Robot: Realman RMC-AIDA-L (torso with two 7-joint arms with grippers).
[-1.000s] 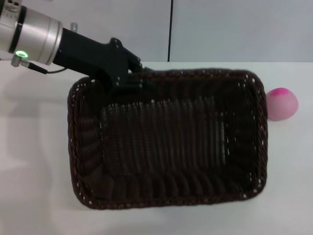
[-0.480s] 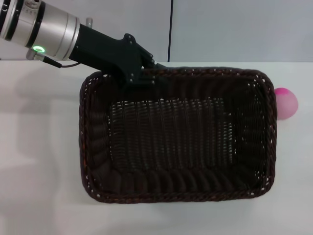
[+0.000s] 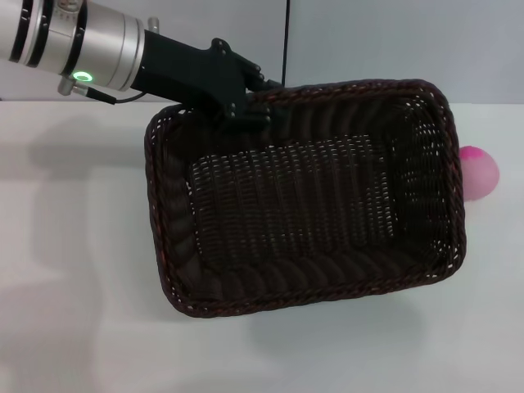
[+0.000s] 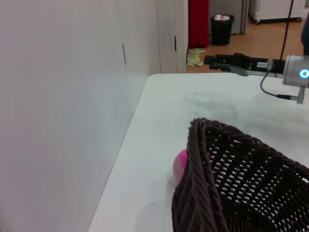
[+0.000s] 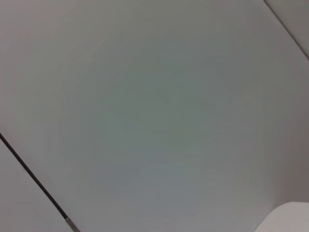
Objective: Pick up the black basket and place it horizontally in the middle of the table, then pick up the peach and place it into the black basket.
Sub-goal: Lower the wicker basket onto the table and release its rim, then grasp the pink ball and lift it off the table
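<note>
The black basket (image 3: 173, 246) hangs tilted above the white table (image 3: 74, 286), its right end farther from me than its left. My left gripper (image 3: 250, 110) is shut on the basket's far rim near its left corner. The left wrist view shows the basket's braided rim (image 4: 203, 159) close up. The pink peach (image 3: 481, 173) lies on the table just right of the basket, partly hidden by the rim; it also shows in the left wrist view (image 4: 180, 166). My right gripper (image 4: 210, 60) is held level beyond the table's far end in that view, away from both things.
A white wall with a dark vertical seam (image 3: 287, 41) stands behind the table. In the left wrist view a wall panel (image 4: 72, 121) runs along the table's edge. The right wrist view shows only a plain wall (image 5: 145, 121).
My left arm has lifted the basket and carried it to the right. The basket has turned and tilted, and its right rim now hides more of the peach.
</note>
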